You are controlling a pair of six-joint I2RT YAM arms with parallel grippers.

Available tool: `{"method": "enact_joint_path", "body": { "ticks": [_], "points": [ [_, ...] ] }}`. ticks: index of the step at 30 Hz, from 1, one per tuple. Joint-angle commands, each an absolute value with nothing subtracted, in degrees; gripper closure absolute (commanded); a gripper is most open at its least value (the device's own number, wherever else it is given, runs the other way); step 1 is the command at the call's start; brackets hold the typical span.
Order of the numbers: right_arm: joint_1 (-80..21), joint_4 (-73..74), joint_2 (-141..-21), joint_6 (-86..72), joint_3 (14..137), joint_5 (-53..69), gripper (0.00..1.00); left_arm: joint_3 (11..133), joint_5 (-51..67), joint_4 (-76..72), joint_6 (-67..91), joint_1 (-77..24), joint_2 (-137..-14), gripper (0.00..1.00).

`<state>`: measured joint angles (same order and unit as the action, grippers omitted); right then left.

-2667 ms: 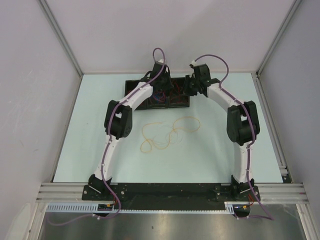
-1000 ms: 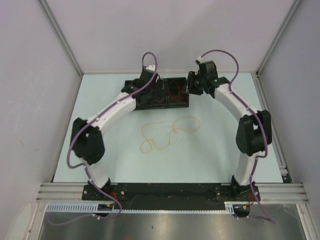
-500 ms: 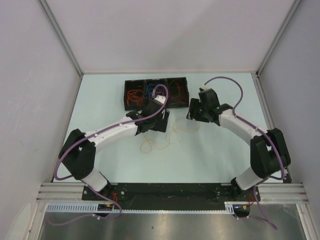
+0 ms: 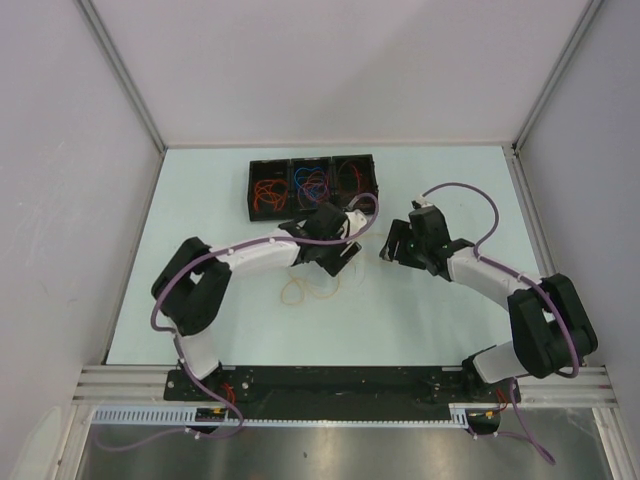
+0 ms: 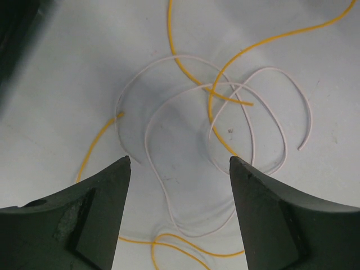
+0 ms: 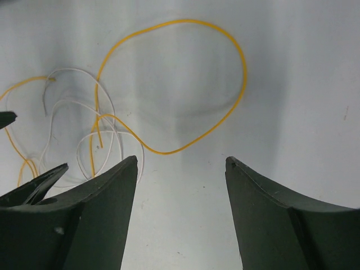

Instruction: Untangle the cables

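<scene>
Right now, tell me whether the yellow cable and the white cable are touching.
Touching. The left wrist view shows the yellow cable crossing directly over the white cable at several spots.

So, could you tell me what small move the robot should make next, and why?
Probably lower the right claw straight down and close on the orange cable: its big loop lies alone, in line with the open jaws, away from the tangle with the pale cable, where the left claw hovers, also open.
</scene>
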<state>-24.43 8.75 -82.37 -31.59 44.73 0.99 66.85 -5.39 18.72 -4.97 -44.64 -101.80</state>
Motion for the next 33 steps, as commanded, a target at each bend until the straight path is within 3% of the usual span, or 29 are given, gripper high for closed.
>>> {"method": "enact_joint_path", "body": {
  "ticks": [1, 12, 24, 33],
  "points": [
    [-23.0, 2.6, -81.3, -32.5, 43.9, 3.9, 0.32, 72.9, 1.7, 17.3, -12.9, -41.3, -104.4, 0.25],
    [-20.2, 0.4, -83.8, -32.5, 43.2, 11.0, 0.34, 79.9, 8.6, 21.7, -15.3, -35.7, -112.9, 0.34],
    [-19.6, -2.6, -85.5, -32.2, 43.2, 14.3, 0.34, 76.4, 14.2, 20.9, -14.8, -35.5, -109.3, 0.32],
    [-19.4, -3.0, -85.9, -32.0, 43.2, 15.1, 0.35, 80.2, 11.2, 21.7, -15.2, -35.4, -114.9, 0.33]
  ]
}}
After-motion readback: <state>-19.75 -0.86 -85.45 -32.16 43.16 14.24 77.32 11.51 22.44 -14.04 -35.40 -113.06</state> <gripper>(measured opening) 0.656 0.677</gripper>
